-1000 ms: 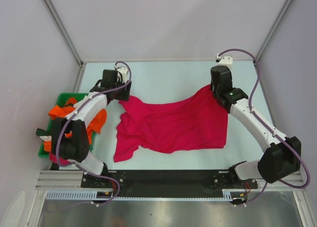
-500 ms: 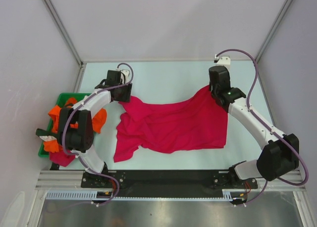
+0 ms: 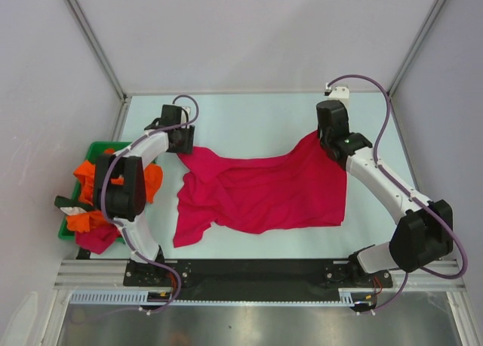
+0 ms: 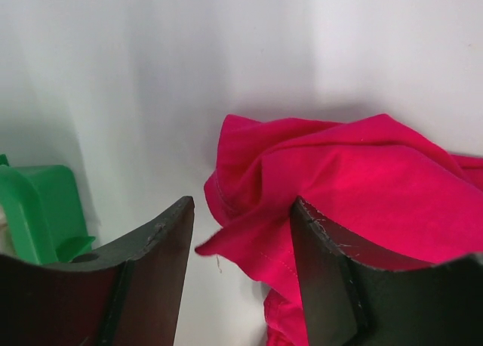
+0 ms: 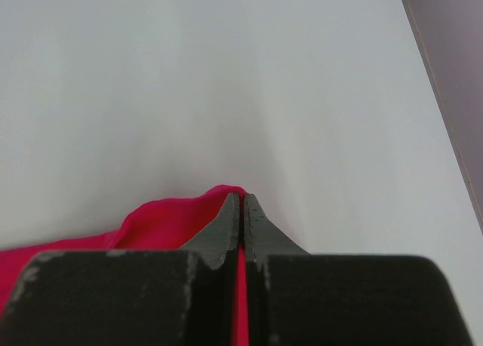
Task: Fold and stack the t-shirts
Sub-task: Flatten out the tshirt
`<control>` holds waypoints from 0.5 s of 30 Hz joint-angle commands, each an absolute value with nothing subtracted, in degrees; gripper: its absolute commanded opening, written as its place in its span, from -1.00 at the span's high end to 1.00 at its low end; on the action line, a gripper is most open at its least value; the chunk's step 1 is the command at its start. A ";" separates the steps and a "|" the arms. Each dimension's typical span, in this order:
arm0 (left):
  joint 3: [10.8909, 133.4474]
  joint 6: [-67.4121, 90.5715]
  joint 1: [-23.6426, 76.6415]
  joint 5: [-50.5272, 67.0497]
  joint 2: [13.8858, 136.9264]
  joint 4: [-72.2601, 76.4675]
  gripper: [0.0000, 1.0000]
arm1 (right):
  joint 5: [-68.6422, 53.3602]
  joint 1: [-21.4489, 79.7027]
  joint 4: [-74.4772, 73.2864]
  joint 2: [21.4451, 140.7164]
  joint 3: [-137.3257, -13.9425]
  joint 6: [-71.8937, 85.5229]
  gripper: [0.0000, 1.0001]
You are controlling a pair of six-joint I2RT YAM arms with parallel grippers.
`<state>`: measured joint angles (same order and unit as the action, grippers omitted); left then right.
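Crimson fabric t-shirt (image 3: pixel 260 191) lies spread but rumpled in the middle of the pale surface (image 3: pixel 249 112), between the two arms. Folds bunch along its left half. Its far right corner is raised into a peak, and its far left corner sits low by the left wrist.

Right fingers (image 5: pixel 226 229): pressed together, with a thin edge of the shirt pinched between them.

Left fingers (image 4: pixel 155 263): spread apart. A crumpled corner of the shirt lies in the gap, unclamped, and appears to rest against one finger.

Our judgement: the step in hand is taking the second far corner so the shirt can be stretched flat before any fold. To do it well, we would seat the left fingers low over the hemmed edge rather than the bunched fold behind it, then close fully before lifting. After that we would raise to the right side's height and draw the corners apart evenly. Catching a doubled layer would likely leave a twist.

Green plastic bin (image 3: pixel 92 146) at the left edge holds orange garments (image 3: pixel 155 181). We see no folded shirt yet, so the task looks early.
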<state>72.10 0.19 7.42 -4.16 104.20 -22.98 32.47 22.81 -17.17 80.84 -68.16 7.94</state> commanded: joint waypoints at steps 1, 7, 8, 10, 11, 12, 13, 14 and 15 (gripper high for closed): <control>75.23 0.44 6.59 -1.41 105.47 -23.73 -0.14 | 33.13 23.03 -14.85 81.39 -69.70 8.53 1.00; 74.44 0.88 6.59 0.97 103.28 -23.29 -0.10 | 33.22 23.03 -14.94 81.65 -69.61 8.61 1.00; 74.36 0.88 6.59 0.79 102.66 -23.20 -0.10 | 33.31 23.20 -14.85 81.74 -69.61 8.70 1.00; 74.18 0.97 6.59 0.09 101.96 -23.12 -0.11 | 33.14 23.20 -14.68 82.00 -69.52 8.96 1.00; 74.09 1.05 6.59 0.09 101.69 -23.20 -0.11 | 33.13 23.38 -14.68 82.09 -69.52 8.88 1.00; 73.66 0.97 6.59 0.09 100.82 -23.03 -0.11 | 33.22 23.47 -14.68 82.18 -69.61 8.96 1.00; 73.48 0.88 6.59 0.09 100.46 -23.11 -0.12 | 33.22 23.64 -14.59 82.35 -69.70 8.96 1.00; 73.22 0.79 6.59 -1.57 100.02 -23.12 -0.12 | 33.22 23.73 -14.59 82.44 -69.78 8.96 1.00; 72.86 0.70 6.59 -1.84 99.41 -23.03 -0.13 | 33.14 23.82 -14.42 82.62 -69.87 9.05 1.00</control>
<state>72.62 0.16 6.98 -0.91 104.18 -23.73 32.49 23.18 -17.02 82.04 -68.16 8.14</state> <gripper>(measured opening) 0.559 0.017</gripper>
